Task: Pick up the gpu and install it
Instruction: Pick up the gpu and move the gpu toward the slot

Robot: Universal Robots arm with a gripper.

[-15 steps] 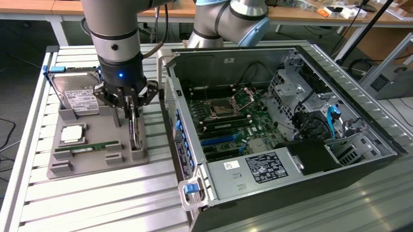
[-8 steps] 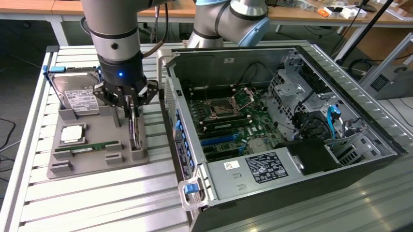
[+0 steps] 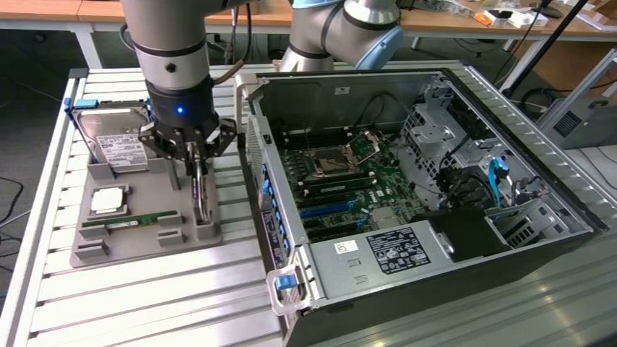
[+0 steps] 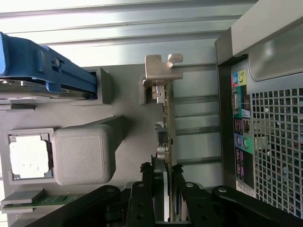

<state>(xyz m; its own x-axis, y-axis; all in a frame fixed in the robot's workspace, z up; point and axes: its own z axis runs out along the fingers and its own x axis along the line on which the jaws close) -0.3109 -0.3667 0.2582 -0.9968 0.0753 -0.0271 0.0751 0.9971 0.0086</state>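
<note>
Pick step, as I read it: gripper (image 4: 164,169) jaws look clamped on the gpu (image 4: 166,118), which stands on edge in the grey holder (image 3: 135,242) along its edge nearest the PC case (image 3: 318,90) (still seated, I think). Any lift needs a straight pull clear of the slots.

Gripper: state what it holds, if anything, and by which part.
The gripper clamps the gpu by its upper edge, a finger on each face, while it stands in the gray holder.
</note>
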